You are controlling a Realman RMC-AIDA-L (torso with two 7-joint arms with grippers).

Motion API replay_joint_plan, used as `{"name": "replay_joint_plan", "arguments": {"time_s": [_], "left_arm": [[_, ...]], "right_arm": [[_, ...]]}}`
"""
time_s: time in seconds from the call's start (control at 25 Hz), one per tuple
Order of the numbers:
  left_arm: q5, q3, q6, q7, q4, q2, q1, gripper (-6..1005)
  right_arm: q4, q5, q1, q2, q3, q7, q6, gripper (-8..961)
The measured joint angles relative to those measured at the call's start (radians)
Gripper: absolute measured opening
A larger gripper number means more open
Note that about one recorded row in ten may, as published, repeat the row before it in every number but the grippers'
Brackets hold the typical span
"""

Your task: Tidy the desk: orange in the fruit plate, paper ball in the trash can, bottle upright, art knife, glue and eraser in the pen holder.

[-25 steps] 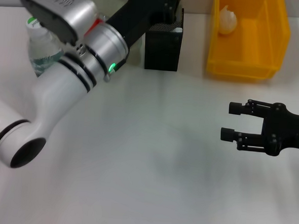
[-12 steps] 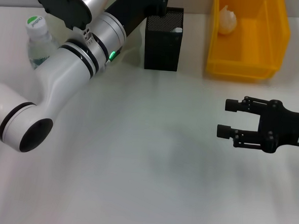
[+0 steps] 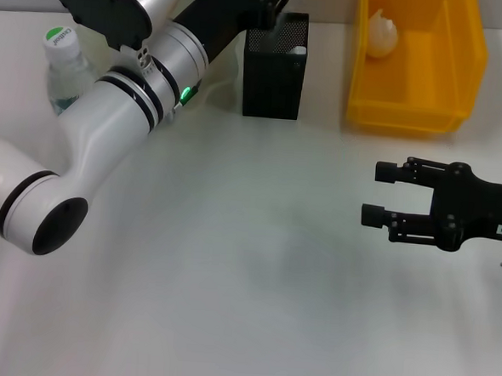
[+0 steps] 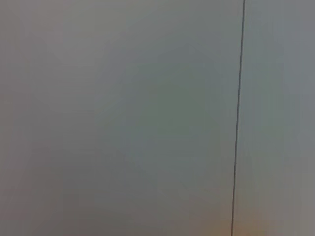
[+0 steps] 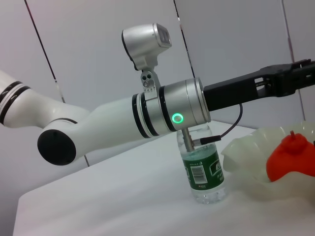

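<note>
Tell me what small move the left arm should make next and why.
Probably draw the left arm back toward the robot, away from the pen holder. The paper ball lies in the trash can, the orange sits in the fruit plate, and the bottle stands upright. No loose item shows on the desk.

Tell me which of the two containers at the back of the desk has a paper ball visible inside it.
The yellow bin: a crumpled paper ball lies in its far corner. The black mesh box beside it shows only a small white tip inside from here.
</note>
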Motion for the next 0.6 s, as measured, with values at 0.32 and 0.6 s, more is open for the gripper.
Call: {"name": "replay_joint_plan", "arguments": {"time_s": [0.32, 0.6], "left_arm": [[0.143, 0.003, 0.119, -0.178, -0.003, 0.013, 0.055, 618], [0.544, 0.004, 0.522, -0.637, 0.186, 0.037, 0.137, 796]], "right_arm": [[0.000, 0.000, 0.001, -0.003, 0.021, -0.001, -0.002, 775], [-0.005, 0.002, -0.009, -0.014, 0.054, -0.005, -0.059, 775]]}}
